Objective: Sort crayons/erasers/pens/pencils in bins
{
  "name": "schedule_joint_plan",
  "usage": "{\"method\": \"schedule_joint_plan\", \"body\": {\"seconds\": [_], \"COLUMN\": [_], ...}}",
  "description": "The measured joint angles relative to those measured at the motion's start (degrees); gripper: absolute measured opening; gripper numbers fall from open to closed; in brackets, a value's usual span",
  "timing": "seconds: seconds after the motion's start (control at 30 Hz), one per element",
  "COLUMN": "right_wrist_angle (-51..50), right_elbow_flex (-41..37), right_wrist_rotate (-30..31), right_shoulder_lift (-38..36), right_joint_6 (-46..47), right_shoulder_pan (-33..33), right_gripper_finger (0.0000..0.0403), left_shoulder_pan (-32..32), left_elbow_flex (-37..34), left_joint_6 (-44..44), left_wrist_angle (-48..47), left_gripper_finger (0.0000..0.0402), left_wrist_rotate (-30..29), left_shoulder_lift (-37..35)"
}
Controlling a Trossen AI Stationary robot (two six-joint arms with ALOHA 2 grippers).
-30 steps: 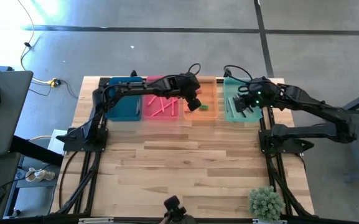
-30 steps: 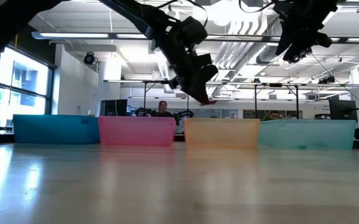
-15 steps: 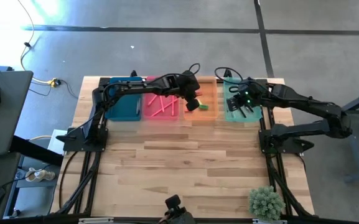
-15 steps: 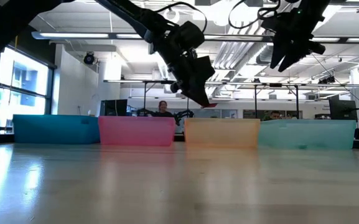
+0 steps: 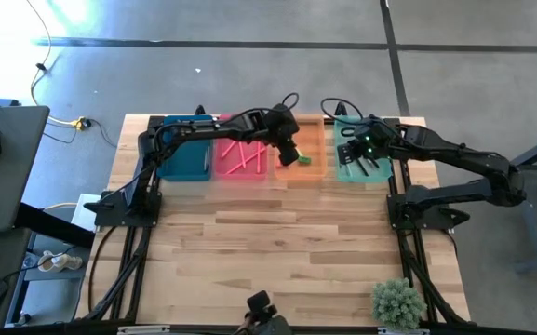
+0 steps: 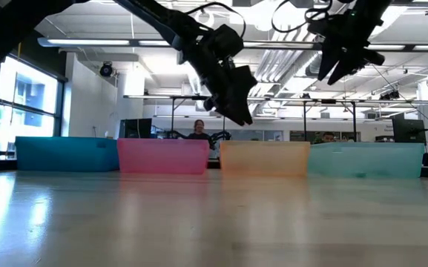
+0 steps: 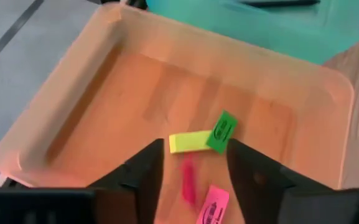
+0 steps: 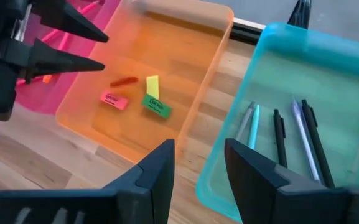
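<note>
Erasers lie in your orange bin, with the left end effector open and empty above them.

In the orange bin [image 7: 73,112] you have a yellow eraser [image 7: 190,142] touching a green eraser [image 7: 221,131], a pink eraser [image 7: 211,206] near them, and a blurred red piece [image 7: 188,180] between the fingers [image 7: 147,174] of the left end effector [image 5: 289,154]. Those fingers are spread apart and hold nothing. Beside the orange bin, the pink bin [image 5: 240,159] holds your pencils [image 5: 236,156], and the blue bin [image 5: 184,160] sits beyond that. On the orange bin's other side, the mint-green bin [image 8: 328,81] holds the pens [image 8: 280,137]. Your right end effector [image 5: 354,153] hangs over the mint-green bin, fingers [image 8: 156,171] parted, gripping nothing. All four bins stand in a row on the tabletop [image 5: 277,251].
</note>
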Motion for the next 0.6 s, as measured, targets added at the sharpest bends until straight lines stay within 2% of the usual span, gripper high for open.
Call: {"method": "schedule_joint_plan", "body": {"seconds": [0.13,0.23,0.43,0.6], "right_wrist_angle": [0.5,0.4,1.3,2.1], "right_elbow_flex": [0.0,0.0,0.0,0.0], "right_wrist_rotate": [0.0,0.0,0.0,0.0], "right_shoulder_lift": [0.0,0.0,0.0,0.0], "right_joint_6": [-0.3,-1.1,-4.3,-7.3], "right_shoulder_pan": [0.0,0.0,0.0,0.0], "right_gripper_finger": [0.0134,0.0134,0.0134,0.0134], "left_shoulder_pan": [0.0,0.2,1.7,2.3], "left_elbow_flex": [1.4,3.3,9.1,9.6], "left_joint_6": [-1.7,-1.6,0.1,1.6], "left_wrist_angle": [0.0,-1.6,-10.0,-9.5], "left_gripper_finger": [0.0201,0.0218,0.0221,0.0215], "left_wrist_rotate": [0.2,1.6,4.7,7.0], "left_shoulder_lift": [0.0,0.0,-2.0,-7.5]}}
